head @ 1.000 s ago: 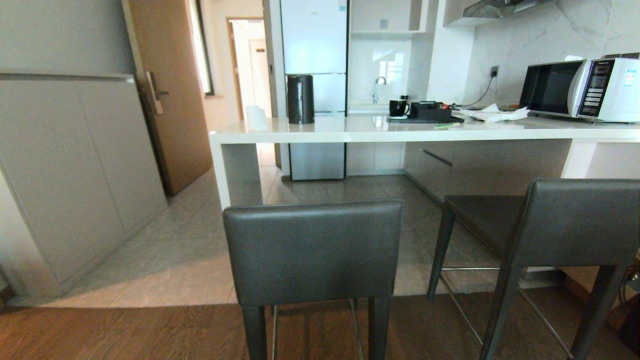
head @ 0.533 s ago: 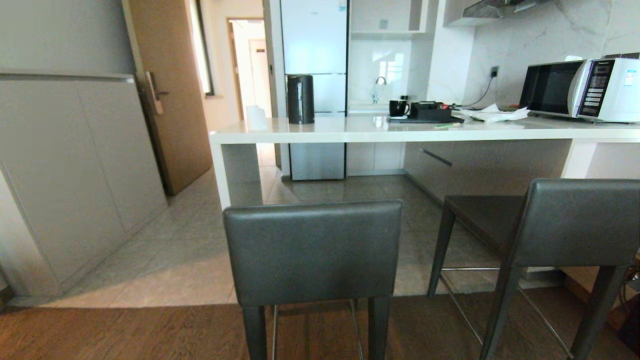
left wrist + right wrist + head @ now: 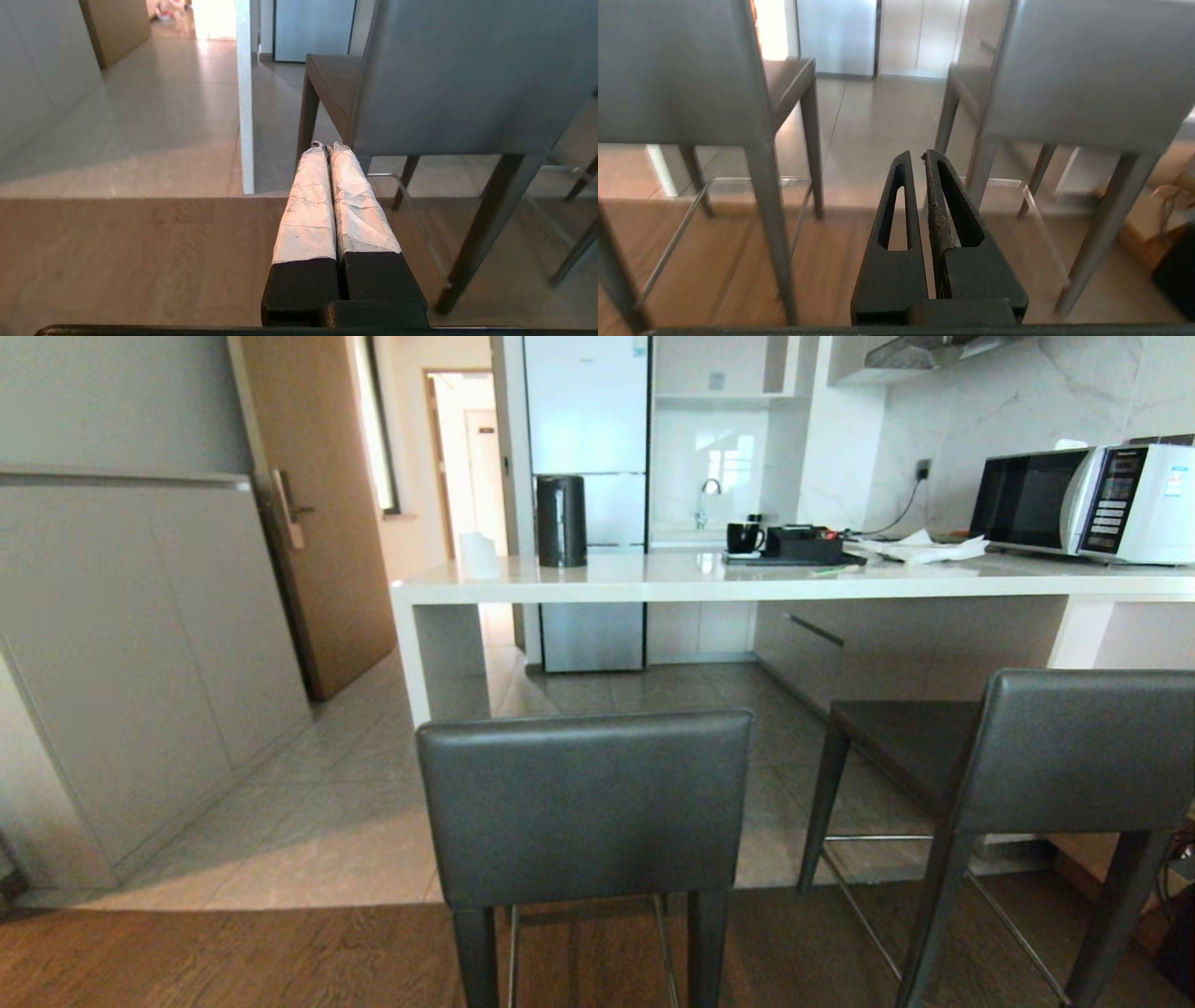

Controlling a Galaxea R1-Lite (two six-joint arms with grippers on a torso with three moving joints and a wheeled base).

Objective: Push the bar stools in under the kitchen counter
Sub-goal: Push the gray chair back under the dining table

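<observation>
Two bar stools stand before the kitchen counter [image 3: 747, 586], their grey backrests facing me. The left bar stool [image 3: 583, 803] is straight ahead on the wood floor. The right bar stool [image 3: 1074, 751] stands turned at an angle, with its seat pointing toward the counter. Neither gripper shows in the head view. My left gripper [image 3: 326, 147] is shut, with white-wrapped fingers, low behind the left stool's backrest [image 3: 467, 74] and apart from it. My right gripper [image 3: 916, 156] is shut and empty. It points at the gap between the left stool [image 3: 677, 70] and the right stool [image 3: 1087, 70].
The counter's white end panel [image 3: 411, 653] stands left of the stools. Grey wall cabinets [image 3: 131, 663] and a wooden door [image 3: 317, 513] line the left. A black cylinder [image 3: 561, 521], a tray [image 3: 794, 546] and a microwave [image 3: 1083, 504] sit on the counter. Tiled floor runs under it.
</observation>
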